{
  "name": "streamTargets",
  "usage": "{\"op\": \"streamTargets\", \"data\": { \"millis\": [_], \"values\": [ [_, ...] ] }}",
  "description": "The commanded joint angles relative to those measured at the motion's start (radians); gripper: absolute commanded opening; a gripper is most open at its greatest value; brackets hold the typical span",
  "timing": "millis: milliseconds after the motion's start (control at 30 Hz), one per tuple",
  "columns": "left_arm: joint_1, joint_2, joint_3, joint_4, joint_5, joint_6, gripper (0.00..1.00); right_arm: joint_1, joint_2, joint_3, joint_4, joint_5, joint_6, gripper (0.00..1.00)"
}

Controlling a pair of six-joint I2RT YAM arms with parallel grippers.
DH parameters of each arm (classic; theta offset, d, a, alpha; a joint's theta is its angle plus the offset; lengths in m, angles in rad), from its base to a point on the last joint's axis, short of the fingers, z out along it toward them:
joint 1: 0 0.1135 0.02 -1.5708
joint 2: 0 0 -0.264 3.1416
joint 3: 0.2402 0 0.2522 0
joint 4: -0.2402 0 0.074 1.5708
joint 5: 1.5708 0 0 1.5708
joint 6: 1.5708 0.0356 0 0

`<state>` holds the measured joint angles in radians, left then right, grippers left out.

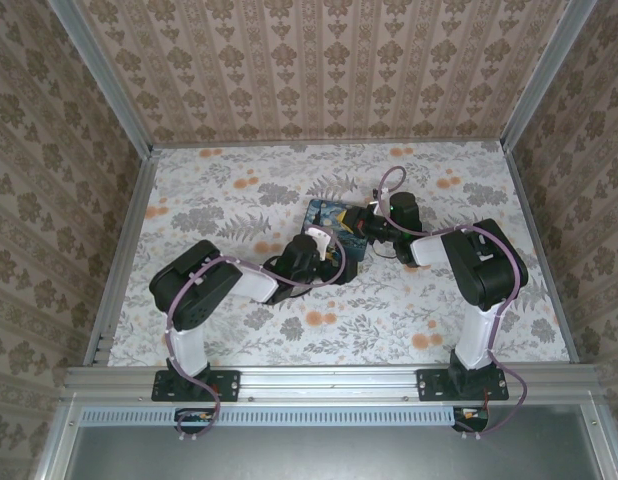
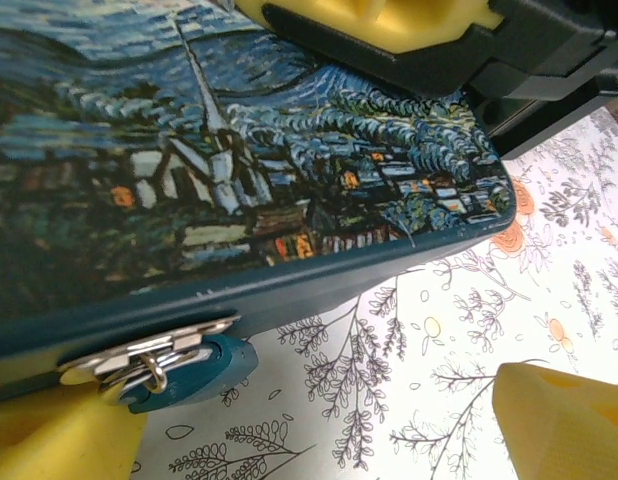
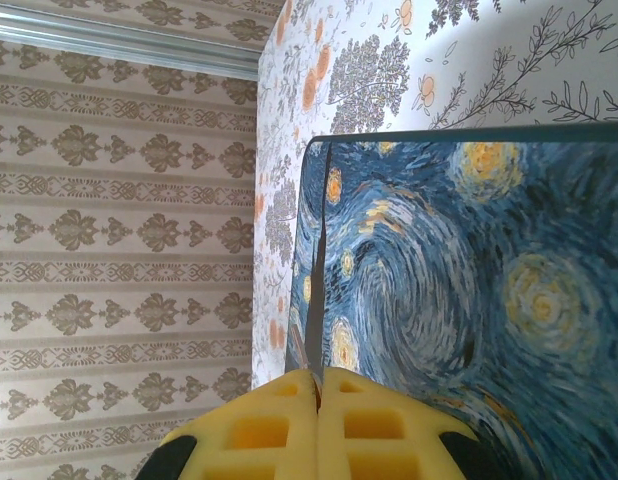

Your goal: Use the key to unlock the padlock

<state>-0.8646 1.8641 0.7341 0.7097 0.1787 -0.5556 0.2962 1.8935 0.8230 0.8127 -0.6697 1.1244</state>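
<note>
The left arm reaches in from the near left corner toward the middle of the flowered counter [image 2: 469,320]. Its pincer [image 2: 309,430] stands wide, with nothing between its yellow fingers: one finger [image 2: 49,440] sits at the lower left of the wrist view and the other [image 2: 564,420] at the lower right, with bare counter between them. The padlock [image 2: 194,368], a small teal body, hangs from a metal hasp [image 2: 139,350] on the near edge of the box [image 2: 239,180]. It is just beside the lower-left finger and well apart from the other one, so it lies inside the open span but far over to one side. Whether that finger touches it I cannot tell. The shackle loops through the hasp ring, and the body tilts down toward the counter. The box lies flat, its lid painted with a village, a steeple and a swirling blue night sky. In the top view it sits between the two arms, with the left pincer at its near-left edge and the right one over its far-right part. The right pincer [image 3: 319,385] has its yellow pads pressed together on a thin grey strip that rises from between them, seemingly the key [image 3: 316,280] seen edge-on. It hangs over the box lid, close above the swirls, and well apart from the padlock on the opposite edge.
</note>
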Motion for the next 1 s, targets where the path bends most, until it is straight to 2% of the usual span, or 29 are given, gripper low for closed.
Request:
{"op": "streamTargets", "data": {
  "millis": [0, 100, 400, 667, 967],
  "values": [
    [-0.012, 0.015, 0.033, -0.078, -0.083, 0.012, 0.90, -0.004, 0.027, -0.020, 0.014, -0.005, -0.013, 0.00],
    [-0.015, 0.024, 0.040, -0.072, -0.099, 0.006, 0.90, -0.003, 0.031, -0.020, 0.020, -0.004, -0.010, 0.00],
    [-0.016, 0.009, -0.010, 0.198, 0.073, -0.116, 0.85, -0.003, 0.040, -0.020, 0.032, -0.002, -0.001, 0.00],
    [-0.005, 0.055, -0.041, 0.304, 0.059, -0.205, 0.85, -0.003, 0.045, -0.022, 0.039, 0.001, 0.003, 0.00],
    [0.006, 0.145, -0.058, 0.420, 0.032, -0.285, 0.78, -0.004, 0.046, -0.025, 0.048, 0.002, 0.008, 0.00]
  ]
}}
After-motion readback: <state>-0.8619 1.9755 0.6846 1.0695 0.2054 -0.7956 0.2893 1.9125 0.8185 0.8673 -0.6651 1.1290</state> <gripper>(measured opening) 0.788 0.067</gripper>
